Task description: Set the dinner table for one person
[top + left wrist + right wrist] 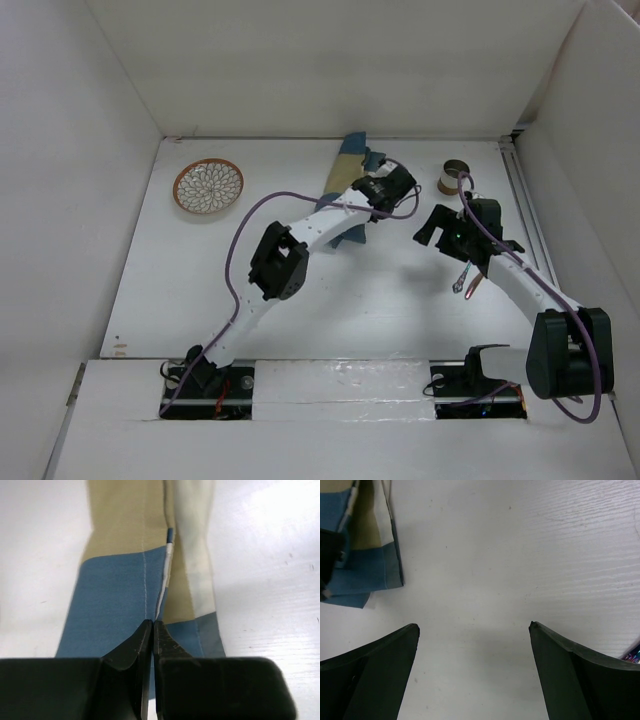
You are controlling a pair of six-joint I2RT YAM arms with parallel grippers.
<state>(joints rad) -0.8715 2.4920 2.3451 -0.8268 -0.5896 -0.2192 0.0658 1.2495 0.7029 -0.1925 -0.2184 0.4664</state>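
Note:
The white dinner table [300,300] fills the top view. A blue-and-tan cloth placemat [350,165] lies bunched and folded at the back middle. My left gripper [368,192] is shut on a fold of the placemat [125,595], with its jaws pinched together on the cloth [152,622]. My right gripper [428,232] is open and empty over bare table [474,626], to the right of the placemat, whose corner shows in the right wrist view [365,565]. A patterned plate with an orange rim [208,186] sits at the back left.
A small cup [455,177] stands at the back right, just behind the right arm. A thin utensil [464,280] lies under the right forearm. White walls bound the table at the left, back and right.

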